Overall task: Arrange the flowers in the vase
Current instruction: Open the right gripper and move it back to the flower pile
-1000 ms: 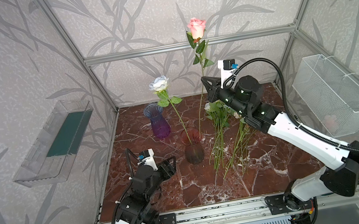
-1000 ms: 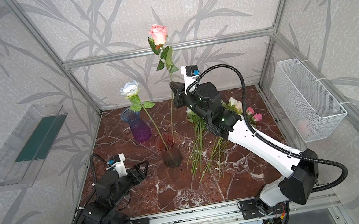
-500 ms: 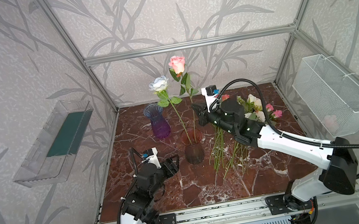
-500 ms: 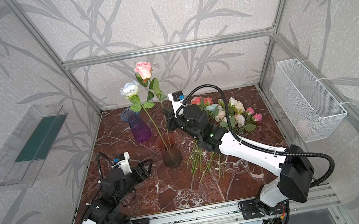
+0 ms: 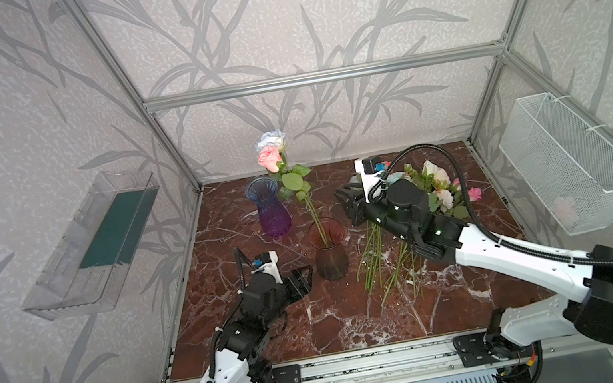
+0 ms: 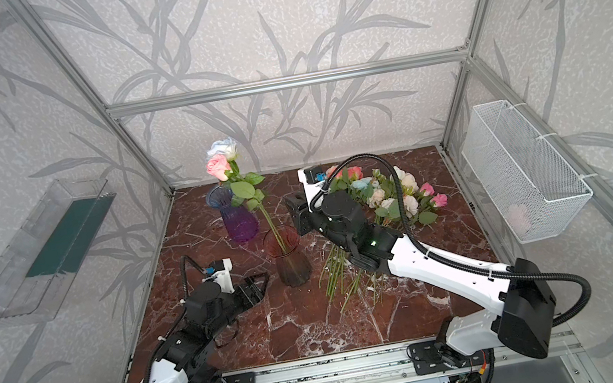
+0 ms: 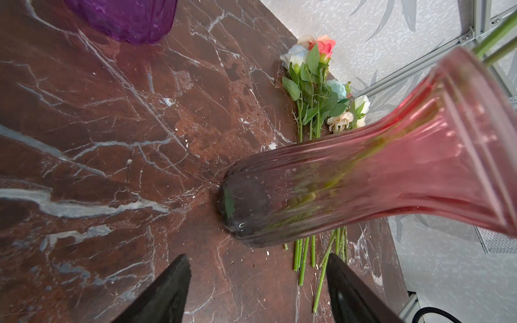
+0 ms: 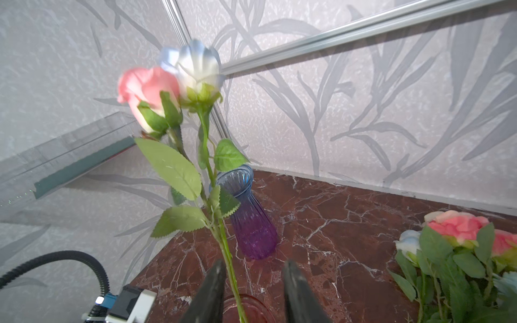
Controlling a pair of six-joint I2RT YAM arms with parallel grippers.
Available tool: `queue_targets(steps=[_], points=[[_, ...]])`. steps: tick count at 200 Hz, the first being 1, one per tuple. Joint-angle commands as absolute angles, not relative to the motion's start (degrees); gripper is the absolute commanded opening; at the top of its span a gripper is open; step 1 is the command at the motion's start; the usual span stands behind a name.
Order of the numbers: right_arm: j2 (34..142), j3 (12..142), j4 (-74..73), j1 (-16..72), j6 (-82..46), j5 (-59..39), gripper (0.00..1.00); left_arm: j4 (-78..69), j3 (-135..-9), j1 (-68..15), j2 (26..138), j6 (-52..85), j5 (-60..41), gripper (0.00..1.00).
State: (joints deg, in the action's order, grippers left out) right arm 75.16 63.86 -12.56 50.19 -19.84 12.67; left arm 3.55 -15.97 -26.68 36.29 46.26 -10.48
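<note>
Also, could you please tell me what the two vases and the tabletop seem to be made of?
Reddish vase: ribbed clear glass or plastic, stems visible through it. Purple vase: same, blue-to-purple tint. Tabletop: polished brown marble look, white veins; possibly laminate.

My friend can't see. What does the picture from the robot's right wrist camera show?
A pink rose and a white rose stand on leafy green stems in a red vase, right in front of the right gripper, whose black jaws are open. Behind them a purple vase stands on the brown marble table, with more flowers lying nearby.
</note>
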Motion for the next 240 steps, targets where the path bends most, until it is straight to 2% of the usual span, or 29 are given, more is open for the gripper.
queue_targets(steps=[1,21,56,75,102,126,157,203,240], points=[[70.74,62.66,-9.34,49.57,-19.23,16.72,0.38,-1.12,-14.75,-27.26,37.42,45.15,-12.57,0.77],[68.78,63.08,-1.63,45.59,-21.6,16.18,0.38,-5.22,-12.42,-27.96,38.33,45.33,-13.18,0.78],[67.64,62.31,14.88,31.81,-28.62,11.22,0.38,-6.28,-11.49,-28.72,36.29,45.17,-13.37,0.78],[66.92,58.9,18.76,24.07,-31.49,7.14,0.36,-1.55,-12.96,-28.77,31.69,45.56,-11.73,0.78],[68.97,55.13,21.2,17.48,-32.22,1.75,0.31,7.67,-16.88,-28.74,23.6,46.28,-8.15,0.76],[74.39,54.63,21.45,16.79,-32.21,-1.28,0.28,13.49,-20.09,-28.72,18.51,45.67,-6.4,0.77],[82.77,56.31,21.1,16.77,-33.54,-2.19,0.28,14.38,-21.09,-28.73,17.82,47.2,-8.31,0.77],[92.74,59.05,22.91,16.26,-40.41,-7.03,0.32,10.95,-21.71,-28.71,23.4,49.44,-12.86,0.76],[96.62,60.51,22.27,15.96,-42.1,-6.75,0.32,5.31,-22.53,-28.71,29.46,49.61,-15.02,0.76]])
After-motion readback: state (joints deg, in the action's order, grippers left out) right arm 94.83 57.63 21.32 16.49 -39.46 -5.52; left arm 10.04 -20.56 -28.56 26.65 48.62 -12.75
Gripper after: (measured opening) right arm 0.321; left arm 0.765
